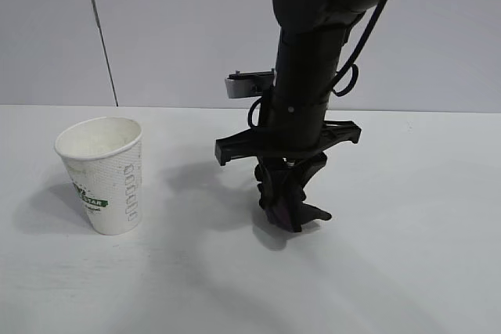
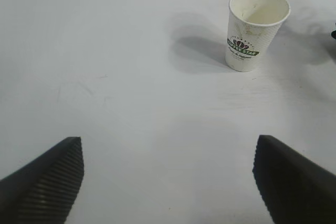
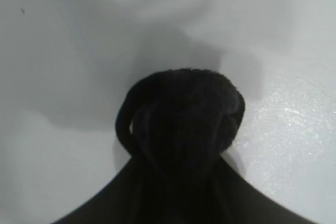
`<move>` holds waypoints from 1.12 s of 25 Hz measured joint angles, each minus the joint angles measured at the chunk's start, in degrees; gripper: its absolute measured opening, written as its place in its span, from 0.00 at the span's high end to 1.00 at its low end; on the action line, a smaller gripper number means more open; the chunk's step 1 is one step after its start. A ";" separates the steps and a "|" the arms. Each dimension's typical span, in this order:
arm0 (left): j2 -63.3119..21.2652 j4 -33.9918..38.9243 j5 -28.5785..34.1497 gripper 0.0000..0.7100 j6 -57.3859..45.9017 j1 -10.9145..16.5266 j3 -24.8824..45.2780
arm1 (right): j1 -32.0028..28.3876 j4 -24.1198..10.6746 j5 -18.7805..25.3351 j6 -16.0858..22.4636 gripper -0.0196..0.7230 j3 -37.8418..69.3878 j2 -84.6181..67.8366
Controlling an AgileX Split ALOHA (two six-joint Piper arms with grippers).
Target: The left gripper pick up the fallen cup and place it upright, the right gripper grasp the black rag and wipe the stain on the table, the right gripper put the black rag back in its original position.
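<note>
Right tool (image 1: 291, 207) pointing down with one black rag (image 1: 288, 202) between its fingers, grip unclear, one upright cup (image 1: 104, 174), left tool (image 2: 168, 182) wide open

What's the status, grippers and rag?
Left gripper open, idle, short of the upright cup. Right gripper pointing down with the black rag between its fingers. Nothing in the way.
</note>
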 joint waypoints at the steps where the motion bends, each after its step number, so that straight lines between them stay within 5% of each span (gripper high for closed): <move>1: 0.00 0.00 0.00 0.11 0.00 0.00 0.00 | -0.63 0.22 0.63 0.00 0.46 0.00 0.00; 3: 0.00 0.00 0.00 0.11 0.00 0.00 0.00 | -1.56 0.35 1.75 0.00 0.29 0.00 0.00; 6: 0.00 0.00 0.00 0.11 0.00 0.00 0.00 | -2.42 0.57 2.36 0.19 0.22 0.00 0.00; 14: 0.00 0.00 0.00 0.11 0.00 0.00 0.00 | -7.11 -2.30 0.60 0.51 0.22 -0.31 -2.91; 28: 0.00 0.00 0.00 0.11 0.00 0.00 0.00 | -34.55 -12.09 5.16 0.87 0.22 -0.31 -18.44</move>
